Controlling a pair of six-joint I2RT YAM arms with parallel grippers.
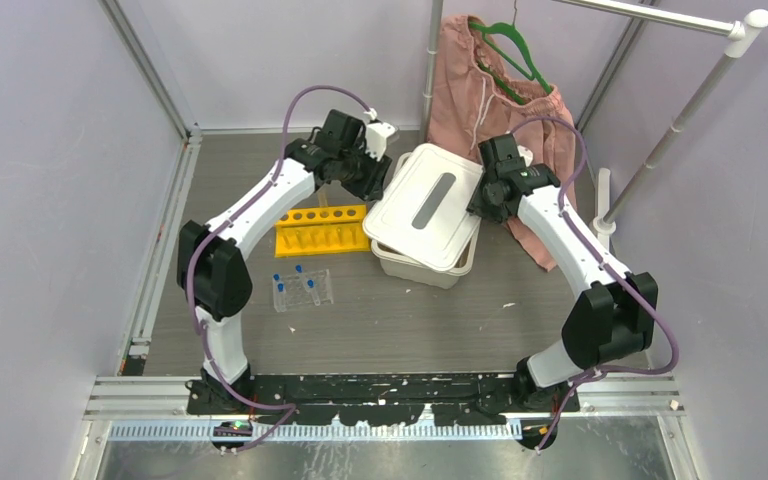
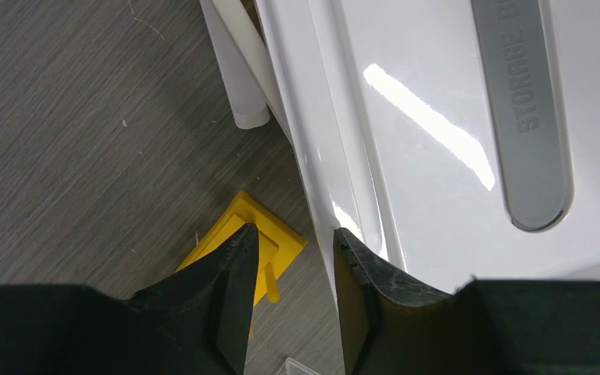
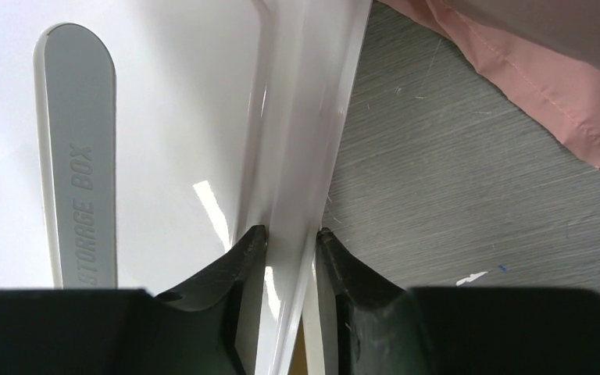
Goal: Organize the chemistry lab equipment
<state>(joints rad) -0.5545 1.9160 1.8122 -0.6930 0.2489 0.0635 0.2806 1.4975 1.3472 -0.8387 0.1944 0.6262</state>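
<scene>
A white storage-box lid (image 1: 430, 205) lies askew on a white box (image 1: 430, 268). My right gripper (image 1: 482, 200) is closing on the lid's right rim, seen in the right wrist view (image 3: 291, 232), where the lid (image 3: 164, 117) fills the left. My left gripper (image 1: 375, 180) is open at the lid's left edge (image 2: 295, 234); the lid (image 2: 437, 78) lies against the right finger. The yellow six-hole rack (image 1: 322, 230) lies left of the box and shows under the left finger (image 2: 281, 238). The clear grid rack (image 1: 303, 290) holds small blue-capped tubes (image 1: 298, 270). Squeeze bottle, glassware and cup are out of view.
Pink shorts (image 1: 480, 80) on a green hanger (image 1: 515, 45) hang behind the box from a metal rail (image 1: 680, 110); their hem shows in the right wrist view (image 3: 531, 70). The box's wall (image 2: 238, 78) shows under the lid. Frame posts stand at the back corners.
</scene>
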